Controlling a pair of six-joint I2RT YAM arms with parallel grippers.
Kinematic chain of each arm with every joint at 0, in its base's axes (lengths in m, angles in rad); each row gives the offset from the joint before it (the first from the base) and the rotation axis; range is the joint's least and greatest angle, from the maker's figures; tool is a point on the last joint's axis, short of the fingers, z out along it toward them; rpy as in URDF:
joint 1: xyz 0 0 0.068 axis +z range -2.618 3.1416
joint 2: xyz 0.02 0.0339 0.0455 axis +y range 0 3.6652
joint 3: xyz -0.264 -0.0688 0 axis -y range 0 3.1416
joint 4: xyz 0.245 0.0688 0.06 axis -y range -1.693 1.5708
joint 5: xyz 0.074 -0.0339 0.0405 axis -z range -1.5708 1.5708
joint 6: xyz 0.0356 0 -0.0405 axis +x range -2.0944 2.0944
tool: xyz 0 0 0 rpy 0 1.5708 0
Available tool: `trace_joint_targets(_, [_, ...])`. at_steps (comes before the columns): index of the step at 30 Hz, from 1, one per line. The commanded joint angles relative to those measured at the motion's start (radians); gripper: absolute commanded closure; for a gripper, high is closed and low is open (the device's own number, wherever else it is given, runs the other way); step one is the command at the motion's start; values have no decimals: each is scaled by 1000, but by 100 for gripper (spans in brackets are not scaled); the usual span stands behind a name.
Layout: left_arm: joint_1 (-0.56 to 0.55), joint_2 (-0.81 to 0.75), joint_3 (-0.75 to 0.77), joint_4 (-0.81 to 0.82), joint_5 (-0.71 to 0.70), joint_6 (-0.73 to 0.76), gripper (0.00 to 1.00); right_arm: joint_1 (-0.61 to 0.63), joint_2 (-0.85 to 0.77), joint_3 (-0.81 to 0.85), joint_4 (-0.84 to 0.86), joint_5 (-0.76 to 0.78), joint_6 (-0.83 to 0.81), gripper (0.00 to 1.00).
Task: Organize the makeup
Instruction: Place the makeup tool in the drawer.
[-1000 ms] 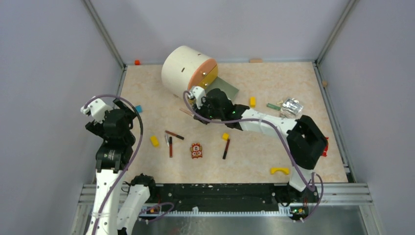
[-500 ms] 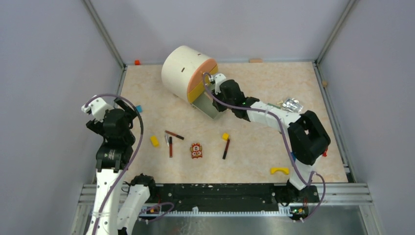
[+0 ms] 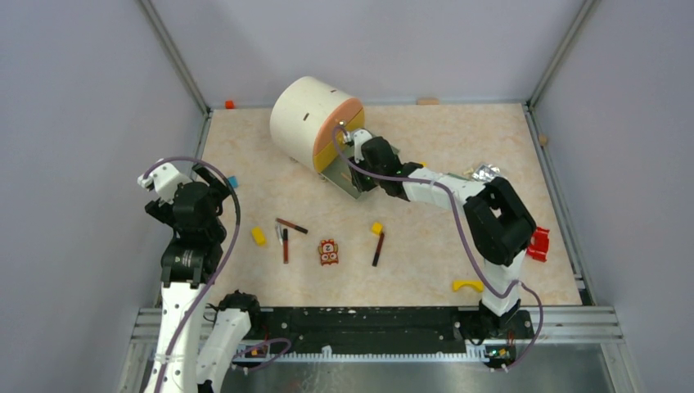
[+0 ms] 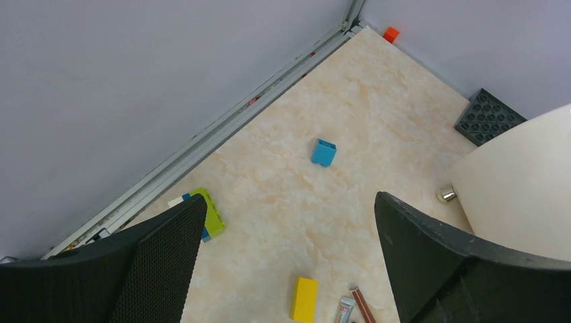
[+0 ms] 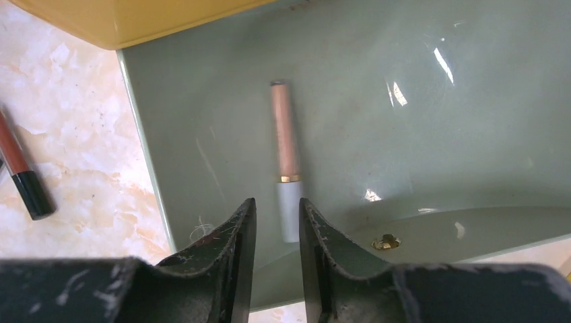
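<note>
Right gripper (image 5: 277,203) is parted a little, with nothing clamped, and is hung just over the green tray (image 5: 438,134). Pink tube (image 5: 285,134) with a white cap is laid flat on the tray floor. Its cap end is seen between the 2 fingertips and its pink end is turned toward the yellow drawer (image 5: 135,17). The tray is pulled out from the round cream case (image 3: 303,115) at the far middle of the table (image 3: 458,139). 1 red-and-black stick (image 5: 17,168) is seen on the table just left of the tray in the right wrist view.

Left gripper (image 4: 288,202) is spread wide and empty. It is held above the far-left part of the table, well apart from the tray.

In the overhead view 4 sticks are laid on the near-middle table. The brown-black stick (image 3: 292,225), the short stick (image 3: 284,244) and a red stick are just beside each other, and the dark red stick (image 3: 378,248) is further right. Toy figure (image 3: 328,251) is set between the group and the dark red stick. Yellow block (image 3: 259,236) is left of the group. Blue block (image 4: 324,152) is seen under the left wrist.
</note>
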Motion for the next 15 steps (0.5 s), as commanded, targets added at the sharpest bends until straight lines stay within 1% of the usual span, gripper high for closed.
trace_joint_targets(1, [8,-3,-5,48,12,12,1,-6,-70,24,26,6,1,69])
trace_joint_targets(4, [8,-1,-5,49,14,13,1,-6,-104,20,18,25,-9,67])
trace_joint_targets(9, [11,4,-5,53,17,14,1,-3,-188,4,22,31,7,67])
trace_joint_targets(12, [12,4,-5,53,19,15,1,16,-229,0,23,41,53,67])
trace_joint_targets(15, [14,6,-5,53,21,15,1,62,-239,12,-9,50,122,67])
